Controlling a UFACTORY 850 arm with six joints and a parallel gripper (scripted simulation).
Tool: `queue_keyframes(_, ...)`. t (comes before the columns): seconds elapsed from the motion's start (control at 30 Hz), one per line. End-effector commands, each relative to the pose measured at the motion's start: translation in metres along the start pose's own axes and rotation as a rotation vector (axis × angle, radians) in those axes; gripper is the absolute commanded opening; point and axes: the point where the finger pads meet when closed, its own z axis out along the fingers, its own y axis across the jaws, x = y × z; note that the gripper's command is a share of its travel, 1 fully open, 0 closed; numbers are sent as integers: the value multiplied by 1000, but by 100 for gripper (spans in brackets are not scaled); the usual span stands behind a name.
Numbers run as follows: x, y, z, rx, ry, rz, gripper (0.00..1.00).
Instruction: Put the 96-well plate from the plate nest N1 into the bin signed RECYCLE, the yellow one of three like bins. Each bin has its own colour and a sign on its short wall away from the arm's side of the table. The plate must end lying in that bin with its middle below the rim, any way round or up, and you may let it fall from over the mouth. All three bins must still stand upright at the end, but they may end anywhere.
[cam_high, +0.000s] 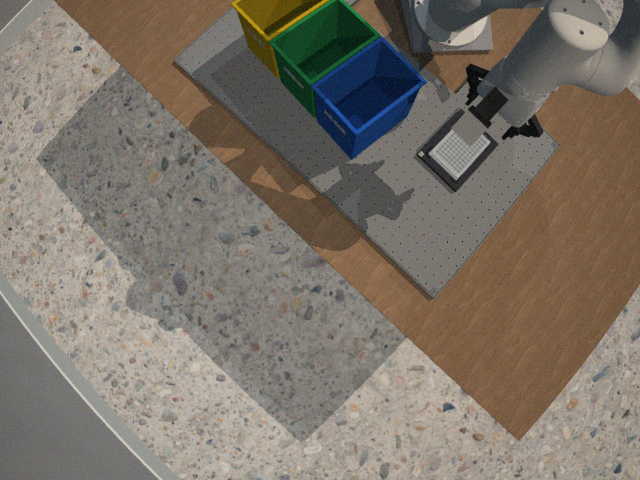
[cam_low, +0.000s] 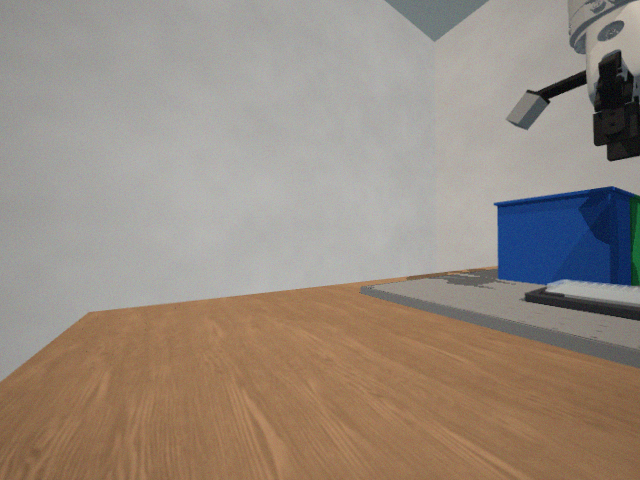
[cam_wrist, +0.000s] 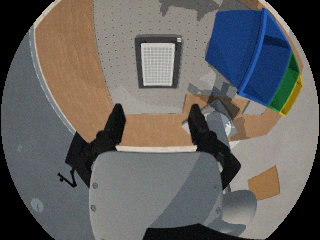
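Observation:
The white 96-well plate (cam_high: 459, 151) lies in its black nest on the grey perforated board. It also shows in the wrist view (cam_wrist: 159, 62) and, edge on, in the exterior view (cam_low: 594, 290). My gripper (cam_high: 501, 105) (cam_wrist: 156, 111) hangs high above the board, beside the nest's near end, fingers wide open and empty. In the exterior view the gripper (cam_low: 615, 124) is well above the blue bin's rim. The yellow bin (cam_high: 268, 25) stands at the far end of the row of three bins, partly cut off by the frame edge.
The green bin (cam_high: 320, 49) and the blue bin (cam_high: 368, 93) stand between the yellow bin and the nest, touching side by side. The arm's base (cam_high: 449, 25) is behind the bins. The board (cam_high: 361, 170) lies on a wooden table.

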Motion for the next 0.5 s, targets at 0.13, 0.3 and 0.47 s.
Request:
queue_keyframes(0.13,1,-1,13,1,1,0,100)
queue_keyframes(0.3,1,-1,21,1,1,0,100)
queue_keyframes(0.47,1,-1,26,1,1,0,100)
